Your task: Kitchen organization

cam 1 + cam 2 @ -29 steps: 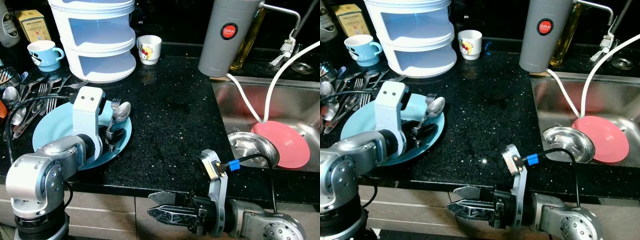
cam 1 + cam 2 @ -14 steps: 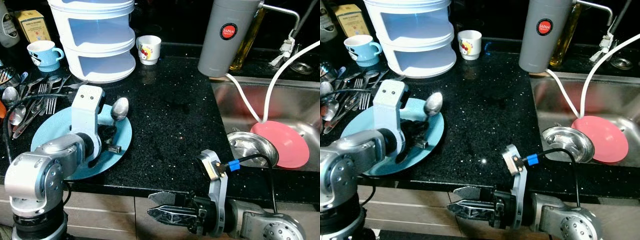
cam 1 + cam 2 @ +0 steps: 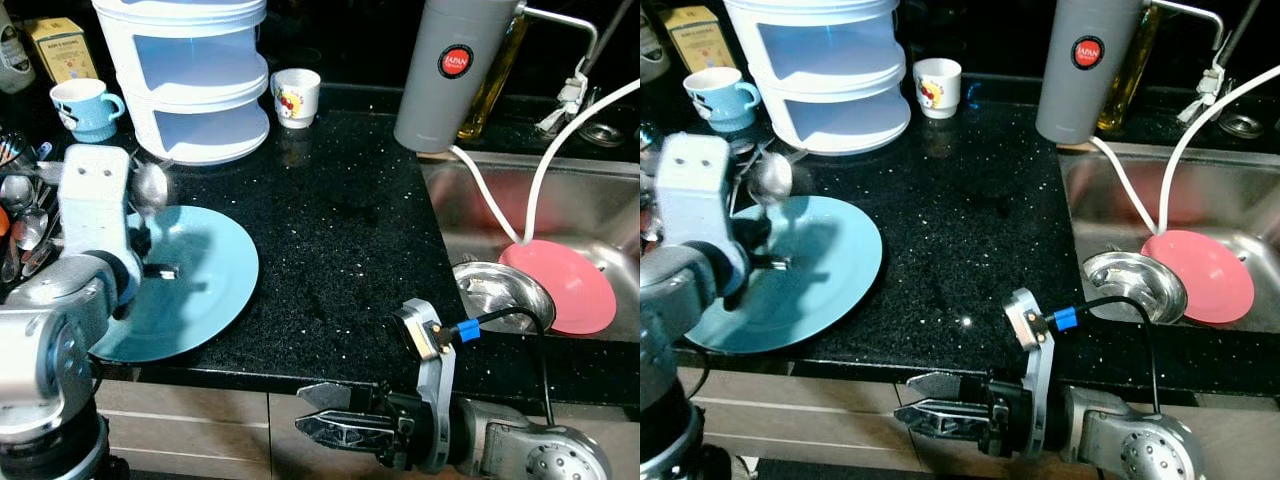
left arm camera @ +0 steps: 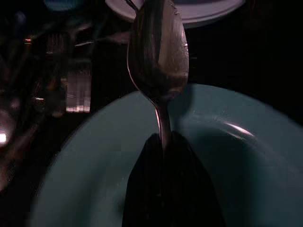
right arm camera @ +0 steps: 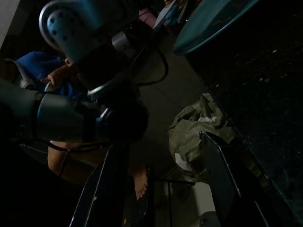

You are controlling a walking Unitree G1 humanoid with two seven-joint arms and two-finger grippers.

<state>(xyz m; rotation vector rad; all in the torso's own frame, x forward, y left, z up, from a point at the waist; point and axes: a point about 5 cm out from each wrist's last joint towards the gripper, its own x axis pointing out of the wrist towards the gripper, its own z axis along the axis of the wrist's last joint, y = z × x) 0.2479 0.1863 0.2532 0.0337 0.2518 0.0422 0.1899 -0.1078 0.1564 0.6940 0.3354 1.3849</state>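
The left gripper (image 4: 163,142) pinches a spoon (image 4: 158,52) by its handle between pressed-together fingers, bowl raised over the 12 o'clock rim of the bare blue plate (image 3: 190,290) on the black bench (image 3: 340,220). The right gripper (image 3: 335,415) hangs below the bench edge at 6 o'clock, fingers spread. A pink plate (image 3: 560,285) and steel bowl (image 3: 505,290) lie in the sink (image 3: 590,210).

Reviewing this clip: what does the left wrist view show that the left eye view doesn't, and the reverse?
Left wrist view: the two black fingers pinched together on the handle of the spoon, its bowl pointing away, close up.

Left eye view: the wider kitchen: the white tiered container, blue mug, white cup, grey thermos, pink plate in the sink, and the right claw, open below the counter edge.

Both: the spoon above the blue plate, with cutlery beside it.
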